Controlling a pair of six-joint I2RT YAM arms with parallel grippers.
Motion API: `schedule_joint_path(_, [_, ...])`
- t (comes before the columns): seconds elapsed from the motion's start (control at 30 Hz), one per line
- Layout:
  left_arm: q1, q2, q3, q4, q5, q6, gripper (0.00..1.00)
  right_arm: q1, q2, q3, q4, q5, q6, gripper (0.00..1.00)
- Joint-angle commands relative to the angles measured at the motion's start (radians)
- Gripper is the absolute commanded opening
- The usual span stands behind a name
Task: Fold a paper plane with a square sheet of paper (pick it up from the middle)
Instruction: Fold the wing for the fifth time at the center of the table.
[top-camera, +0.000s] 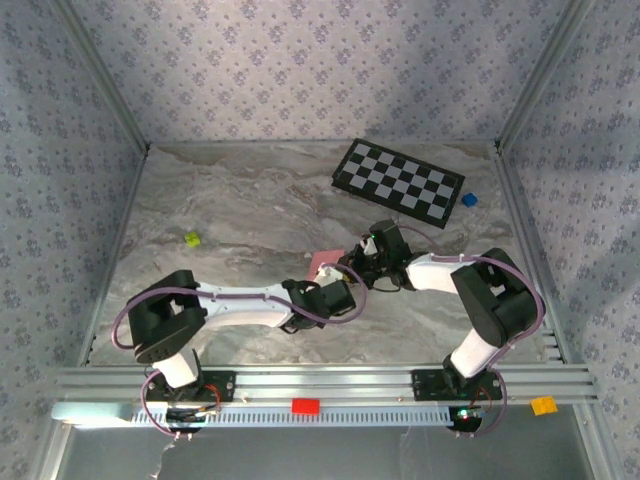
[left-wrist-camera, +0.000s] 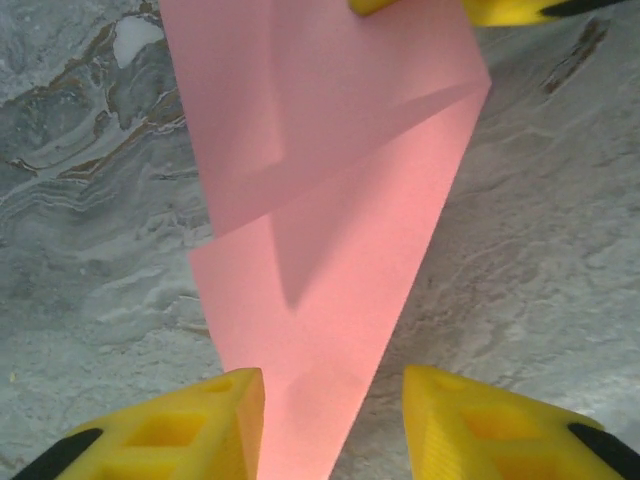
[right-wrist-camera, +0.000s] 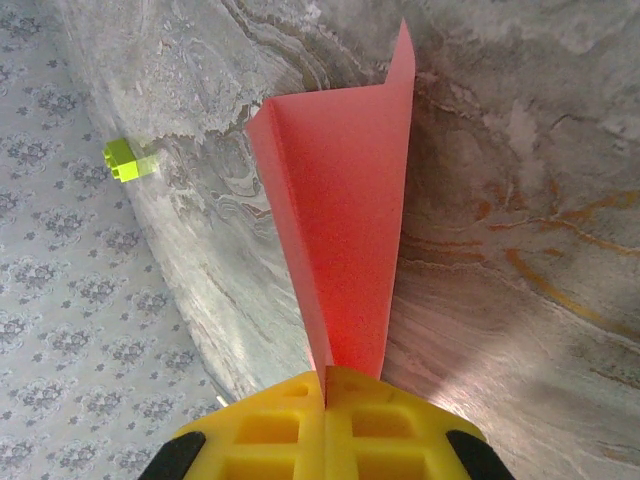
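Note:
The pink-red paper (top-camera: 324, 262), folded into a tapering dart shape with a centre crease, is held just above the marble table near its middle. My right gripper (right-wrist-camera: 326, 385) is shut on one narrow end of the paper (right-wrist-camera: 345, 240), whose two flaps spread away from the pinch. My left gripper (left-wrist-camera: 335, 420) is open, and the other pointed end of the paper (left-wrist-camera: 320, 250) runs down between its yellow fingers (left-wrist-camera: 190, 430), close against the left one. The right gripper's yellow fingertips (left-wrist-camera: 450, 8) show at the paper's far end. In the top view the two grippers (top-camera: 338, 292) (top-camera: 365, 255) meet at the paper.
A black-and-white checkerboard (top-camera: 398, 182) lies at the back right with a small blue block (top-camera: 468, 200) beside it. A green block (top-camera: 192, 239) sits on the left part of the table (top-camera: 250, 200). A red block (top-camera: 305, 406) and an orange block (top-camera: 543, 404) rest on the front rail.

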Motion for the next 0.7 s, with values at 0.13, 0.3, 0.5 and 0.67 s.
schedule_joint_path(0.13, [-0.008,0.038,0.008,-0.029,-0.032,0.022,0.32,0.006,0.006,0.014,0.004,-0.007,0.014,0.00])
schedule_joint_path(0.3, [-0.009,0.050,0.006,-0.027,-0.031,0.022,0.30,0.004,-0.003,0.014,0.003,-0.007,0.014,0.00])
schedule_joint_path(0.5, [-0.009,0.059,0.003,-0.029,-0.033,0.019,0.23,0.003,-0.007,0.011,-0.004,-0.010,0.009,0.00])
schedule_joint_path(0.67, [-0.008,0.055,-0.002,-0.027,-0.027,0.017,0.16,0.003,-0.005,0.012,-0.004,-0.009,0.009,0.00])
